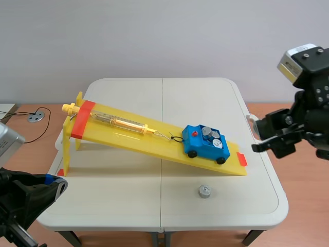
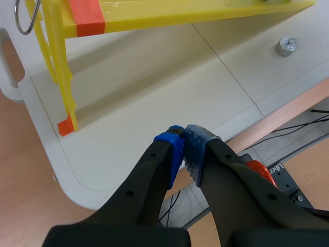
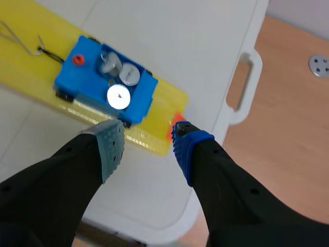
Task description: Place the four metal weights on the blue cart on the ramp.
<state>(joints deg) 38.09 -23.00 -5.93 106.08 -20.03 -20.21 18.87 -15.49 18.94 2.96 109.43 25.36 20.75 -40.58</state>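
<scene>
— How do the claws stand?
— The right claw (image 3: 146,136) is released, its fingers spread with nothing between them, above the low end of the yellow ramp (image 1: 128,136). The left claw (image 2: 184,135) is clenched on nothing, pads pressed together, over the near corner of the tabletop (image 1: 205,98).
— And the weights?
— Just ahead of the right claw, the blue cart (image 3: 82,77) sits low on the ramp with three metal weights (image 3: 118,96) in it. The fourth weight (image 1: 204,191) stands alone on the tabletop, near the ramp's foot.
</scene>
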